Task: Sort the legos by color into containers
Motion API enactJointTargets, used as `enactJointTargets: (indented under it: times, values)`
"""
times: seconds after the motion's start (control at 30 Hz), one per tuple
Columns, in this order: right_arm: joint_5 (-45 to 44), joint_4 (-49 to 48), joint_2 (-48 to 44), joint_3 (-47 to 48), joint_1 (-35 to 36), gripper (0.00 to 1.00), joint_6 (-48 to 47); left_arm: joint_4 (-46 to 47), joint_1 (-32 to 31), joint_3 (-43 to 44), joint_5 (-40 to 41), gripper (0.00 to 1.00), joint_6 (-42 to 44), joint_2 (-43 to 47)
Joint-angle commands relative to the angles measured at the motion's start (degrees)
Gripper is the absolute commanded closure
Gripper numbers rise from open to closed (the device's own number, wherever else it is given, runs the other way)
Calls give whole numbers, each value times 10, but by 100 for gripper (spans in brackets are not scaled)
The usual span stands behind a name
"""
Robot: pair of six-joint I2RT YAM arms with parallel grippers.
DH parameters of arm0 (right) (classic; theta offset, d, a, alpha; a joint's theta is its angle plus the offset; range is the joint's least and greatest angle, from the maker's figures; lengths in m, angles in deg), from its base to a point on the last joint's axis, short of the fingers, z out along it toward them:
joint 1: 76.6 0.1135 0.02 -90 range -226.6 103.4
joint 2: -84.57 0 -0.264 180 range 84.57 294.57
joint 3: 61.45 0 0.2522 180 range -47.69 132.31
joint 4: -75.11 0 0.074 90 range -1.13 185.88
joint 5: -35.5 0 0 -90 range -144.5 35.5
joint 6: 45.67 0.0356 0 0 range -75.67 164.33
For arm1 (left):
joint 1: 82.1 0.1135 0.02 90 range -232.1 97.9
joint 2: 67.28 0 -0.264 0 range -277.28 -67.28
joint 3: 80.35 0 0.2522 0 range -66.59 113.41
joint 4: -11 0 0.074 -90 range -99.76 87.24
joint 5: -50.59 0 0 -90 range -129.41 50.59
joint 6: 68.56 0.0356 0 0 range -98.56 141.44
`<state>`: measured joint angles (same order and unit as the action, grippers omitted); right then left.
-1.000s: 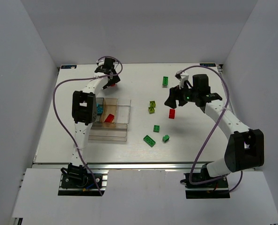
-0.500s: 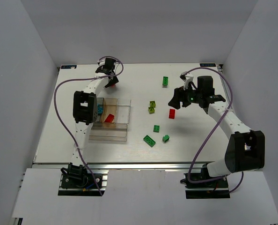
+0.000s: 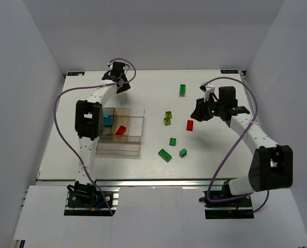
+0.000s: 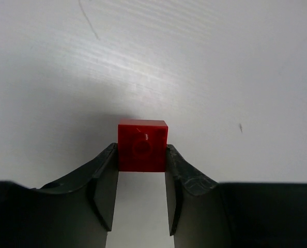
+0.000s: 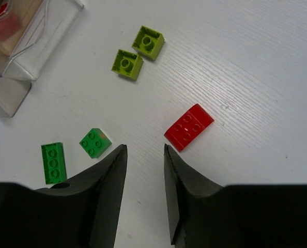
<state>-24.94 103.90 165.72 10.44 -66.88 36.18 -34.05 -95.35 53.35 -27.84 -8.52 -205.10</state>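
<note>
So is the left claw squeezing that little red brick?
Yes, shut on it: on the left gripper, both fingers press the sides of the red brick.

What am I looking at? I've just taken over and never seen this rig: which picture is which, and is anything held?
Two robot arms are bolted at the near edge of a table, each ending in a two-finger gripper. The wide picture looks down from above and behind them. The other two come from cameras on the wrists, looking past each arm's dark fingers.

On the table sits a tray of see-through containers with a cyan brick and a red brick inside. To its right lie dark green bricks, two lime bricks and a loose red brick.

The left gripper, at the far side, is shut on a small square red brick. The right gripper is open and empty, close to the loose red brick.
</note>
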Motion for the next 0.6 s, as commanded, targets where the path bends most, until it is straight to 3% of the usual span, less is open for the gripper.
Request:
enactJointTargets:
  times: [0.0, 0.07, 0.17, 0.3, 0.57]
  values:
    - [-49, 7, -5, 0, -3, 60, 20, 36, -2, -66, -47, 100, 24, 178]
    - [-68, 17, 11, 6, -4, 59, 37, 19, -2, -122, -54, 100, 24, 261]
    - [-76, 33, 31, 18, -7, 48, 56, -14, -7, -233, -70, 100, 22, 352]
    - [-73, 44, 49, 30, -5, 43, 59, 4, -7, -408, -115, 100, -2, 462]
    - [-101, 67, 103, 87, -7, 26, 51, -6, -12, -530, -151, 97, -9, 554]
